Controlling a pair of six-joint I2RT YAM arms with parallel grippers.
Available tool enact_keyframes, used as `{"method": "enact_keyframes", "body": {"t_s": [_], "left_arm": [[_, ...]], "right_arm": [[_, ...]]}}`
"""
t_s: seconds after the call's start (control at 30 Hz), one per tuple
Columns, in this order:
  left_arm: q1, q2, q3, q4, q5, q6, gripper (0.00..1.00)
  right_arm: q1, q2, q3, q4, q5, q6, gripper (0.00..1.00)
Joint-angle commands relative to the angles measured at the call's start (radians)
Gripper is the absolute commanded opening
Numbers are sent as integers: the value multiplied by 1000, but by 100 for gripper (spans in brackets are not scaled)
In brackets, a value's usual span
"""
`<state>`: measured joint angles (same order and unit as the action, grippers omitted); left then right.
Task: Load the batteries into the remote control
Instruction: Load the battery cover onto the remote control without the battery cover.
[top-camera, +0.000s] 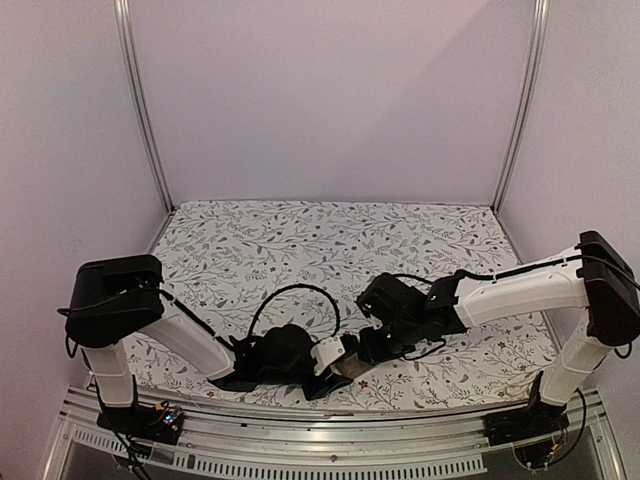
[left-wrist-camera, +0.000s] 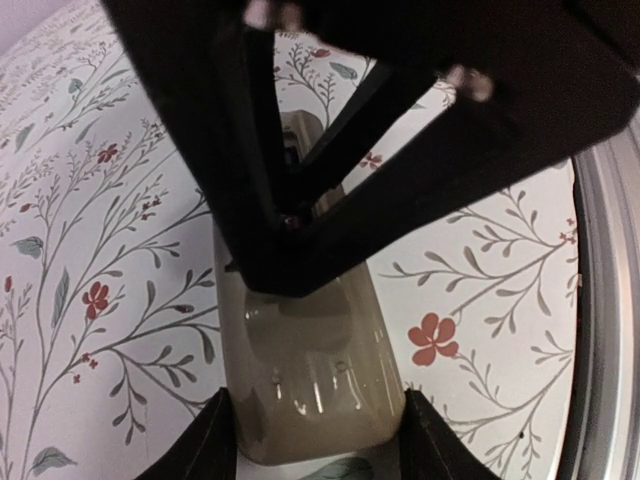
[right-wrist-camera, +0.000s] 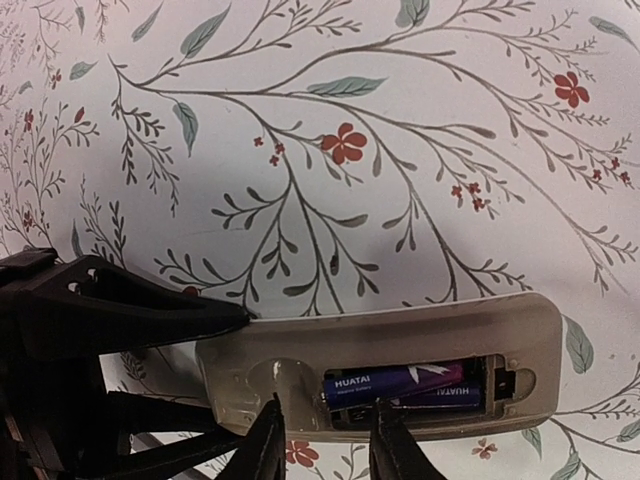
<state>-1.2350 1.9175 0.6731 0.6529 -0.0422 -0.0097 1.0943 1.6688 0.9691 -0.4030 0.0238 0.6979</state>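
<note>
The remote control (right-wrist-camera: 400, 335) lies tan-grey back up on the flowered cloth, its battery recess uncovered. Two dark blue-purple batteries sit in the recess: the upper one (right-wrist-camera: 395, 382) lies slightly askew over the lower one (right-wrist-camera: 450, 398). My right gripper (right-wrist-camera: 325, 435) hovers over the near edge of the remote, its fingers a little apart and straddling the left end of the recess, holding nothing. My left gripper (left-wrist-camera: 318, 440) is shut on the rounded end of the remote (left-wrist-camera: 315, 370), a finger on each side. Seen from above, both grippers meet at the remote (top-camera: 352, 370) near the table's front edge.
The flowered cloth (top-camera: 330, 240) covers the table out to the back and side walls. The metal front rail (top-camera: 330, 415) runs just in front of the remote. The right gripper's black fingers (left-wrist-camera: 240, 150) fill the top of the left wrist view. A black cable (top-camera: 300, 292) loops over the left arm.
</note>
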Motion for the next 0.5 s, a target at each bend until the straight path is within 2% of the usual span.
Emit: {"method": "enact_keyframes", "body": {"t_s": [0.0,0.2,0.47], "left_arm": [[-8,30,-15,-51,-22,13,45],[-8,28,-16,-58,-24,13,44],[-9,26,-16,-60,-25,13,44]], "right_arm": [[11,-17,5,6,-10,-8,27],[10,13,34,-12,19,-30,22],[10,54,73,-21,34,-60,21]]}}
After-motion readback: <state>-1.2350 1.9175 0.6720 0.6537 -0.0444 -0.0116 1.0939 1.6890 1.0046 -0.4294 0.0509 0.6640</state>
